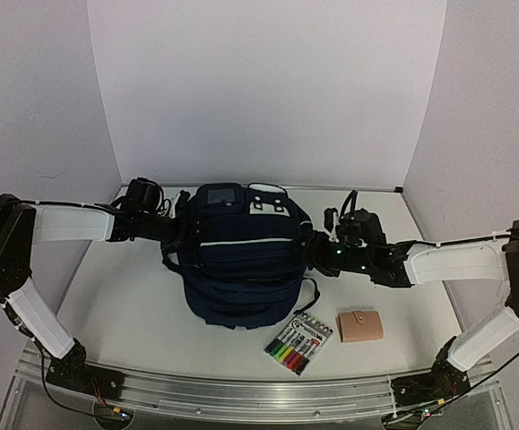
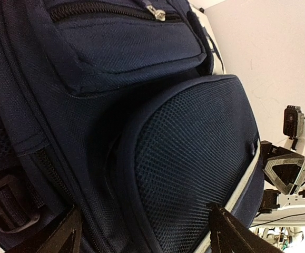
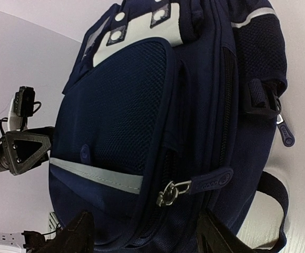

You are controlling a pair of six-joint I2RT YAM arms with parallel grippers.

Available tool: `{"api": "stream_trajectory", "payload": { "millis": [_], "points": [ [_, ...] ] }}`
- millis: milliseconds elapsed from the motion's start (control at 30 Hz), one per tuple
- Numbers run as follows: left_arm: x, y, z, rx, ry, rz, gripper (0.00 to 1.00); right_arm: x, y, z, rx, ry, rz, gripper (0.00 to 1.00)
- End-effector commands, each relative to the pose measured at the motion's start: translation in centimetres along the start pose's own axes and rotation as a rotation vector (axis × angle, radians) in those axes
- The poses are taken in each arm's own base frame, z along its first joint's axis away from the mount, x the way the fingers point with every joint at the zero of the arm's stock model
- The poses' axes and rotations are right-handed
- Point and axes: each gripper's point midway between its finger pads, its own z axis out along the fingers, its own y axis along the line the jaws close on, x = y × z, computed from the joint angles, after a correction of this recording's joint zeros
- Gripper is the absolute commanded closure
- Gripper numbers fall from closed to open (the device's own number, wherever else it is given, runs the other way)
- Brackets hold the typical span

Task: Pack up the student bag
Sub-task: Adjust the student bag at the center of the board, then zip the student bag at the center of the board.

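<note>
Your navy backpack, white-striped with grey patches, lies flat mid-table. Left gripper and right gripper are both spread wide, straddling its opposite sides.

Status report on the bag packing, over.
Left gripper and right gripper open, one each side of the student bag. Marker pack and tan pouch on the table, not yet packed. Nothing blocking.

Marker pack by tan pouch, both on white table.
</note>
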Motion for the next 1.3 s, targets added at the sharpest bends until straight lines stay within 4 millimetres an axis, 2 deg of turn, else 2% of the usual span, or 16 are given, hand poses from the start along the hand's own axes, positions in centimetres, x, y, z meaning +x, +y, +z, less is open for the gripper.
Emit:
{"api": "stream_trajectory", "payload": {
  "millis": [0, 133, 267, 367, 467, 533, 700, 800, 867, 933, 1167, 1267],
  "points": [
    [1.2, -4.2, 1.8, 0.06, 0.06, 0.074, 0.18, -1.5, 2.4, 0.4, -0.071, -0.043, 0.0, 0.44],
    [3.4, -7.7, 3.1, 0.102, 0.104, 0.13, 0.19, -4.2, 2.1, -0.4, -0.051, -0.125, -0.022, 0.56],
    [5.2, -10.3, 3.5, 0.132, 0.119, 0.143, 0.19, -7.9, 0.4, -1.5, 0.007, -0.195, -0.058, 0.76],
    [6.5, -11.7, 3.2, 0.133, 0.124, 0.17, 0.19, -10.0, -1.1, -2.0, 0.057, -0.213, -0.104, 0.81],
    [6.9, -11.0, 2.3, 0.084, 0.104, 0.185, 0.18, -11.1, -1.2, -1.8, 0.08, -0.2, -0.15, 0.8],
    [7.1, -10.3, 1.7, 0.056, 0.082, 0.208, 0.17, -11.4, -1.1, -1.8, 0.087, -0.195, -0.169, 0.76],
    [9.3, -8.3, 1.2, 0.014, 0.128, 0.275, 0.2, -10.9, -1.9, -1.5, 0.101, -0.179, -0.158, 0.68],
    [10.3, -7.2, 1.4, -0.019, 0.164, 0.299, 0.29, -10.3, -2.4, -1.2, 0.106, -0.159, -0.146, 0.67],
    [10.5, -6.7, 1.6, -0.042, 0.177, 0.316, 0.39, -10.0, -2.6, -1.0, 0.106, -0.148, -0.143, 0.67],
    [10.7, -6.4, 1.9, -0.061, 0.187, 0.343, 0.43, -9.9, -2.6, -0.9, 0.103, -0.141, -0.142, 0.67],
    [10.3, -5.3, 2.6, -0.162, 0.166, 0.433, 0.4, -10.0, -2.4, -1.1, 0.098, -0.146, -0.143, 0.67],
    [10.2, -5.7, 2.9, -0.183, 0.151, 0.47, 0.4, -10.1, -2.3, -1.1, 0.096, -0.147, -0.143, 0.67]
  ]
}}
